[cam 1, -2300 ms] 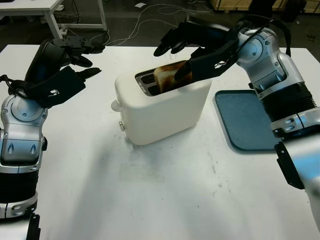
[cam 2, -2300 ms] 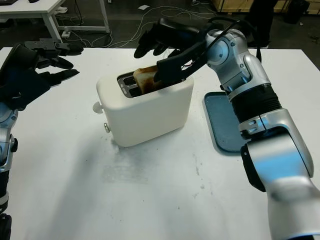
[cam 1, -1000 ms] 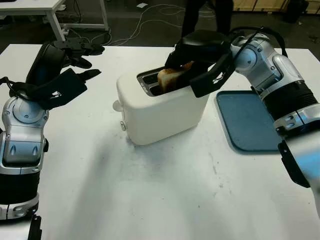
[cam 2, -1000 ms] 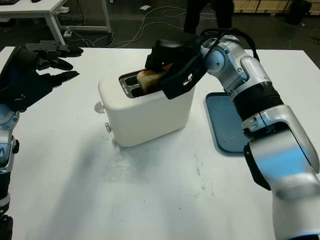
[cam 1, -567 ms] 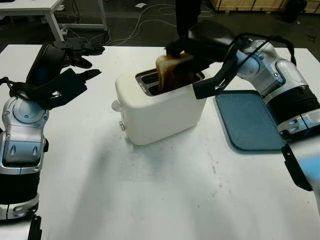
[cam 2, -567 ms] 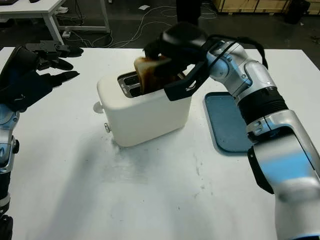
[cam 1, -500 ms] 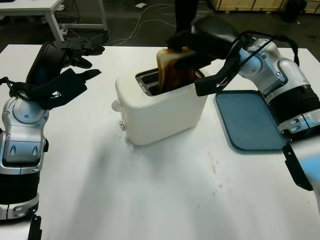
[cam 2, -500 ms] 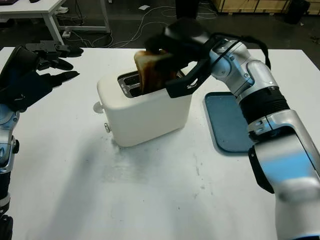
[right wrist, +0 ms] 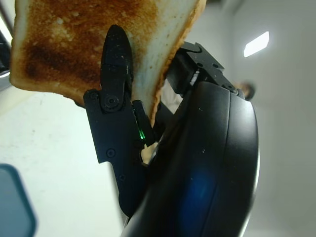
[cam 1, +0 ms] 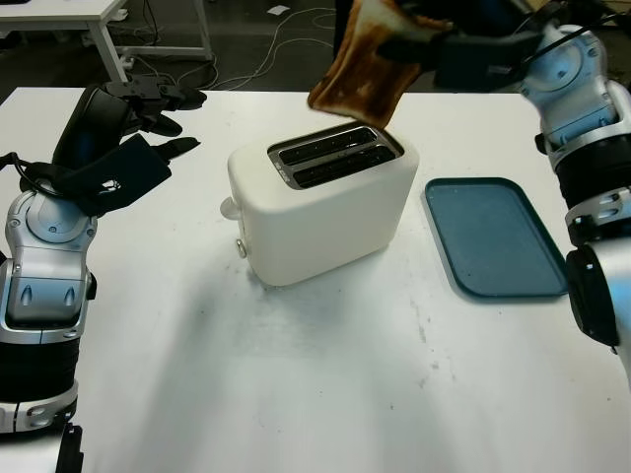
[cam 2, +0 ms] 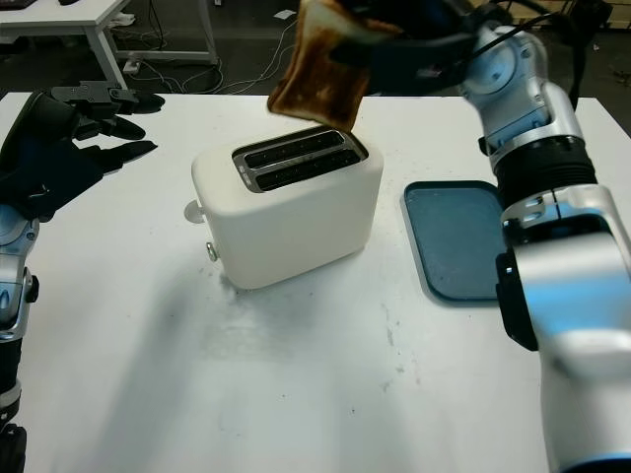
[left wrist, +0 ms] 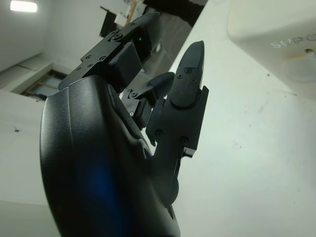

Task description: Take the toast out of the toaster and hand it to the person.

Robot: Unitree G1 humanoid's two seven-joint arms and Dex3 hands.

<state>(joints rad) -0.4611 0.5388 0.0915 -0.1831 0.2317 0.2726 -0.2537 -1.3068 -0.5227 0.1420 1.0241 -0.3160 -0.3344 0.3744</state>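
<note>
Toast (cam 1: pixel 363 71) clamped in the right hand (cam 2: pixel 409 39) high above the white toaster (cam 1: pixel 320 212), blue tray (cam 1: pixel 493 236) just beside it on the desk (cam 1: pixel 325 394), left hand (cam 1: pixel 118 148) open, raised at the far left

One toast (cam 1: pixel 363 67), pinched in the right hand (cam 1: pixel 449 39). One toaster (cam 1: pixel 320 202) with two slots, below that hand. One tray (cam 1: pixel 494 236), below the right arm and beside the toaster. One table (cam 1: pixel 325 394) under everything. Two robot hands; the left hand (cam 1: pixel 123 138) open, well left of the toaster.
</note>
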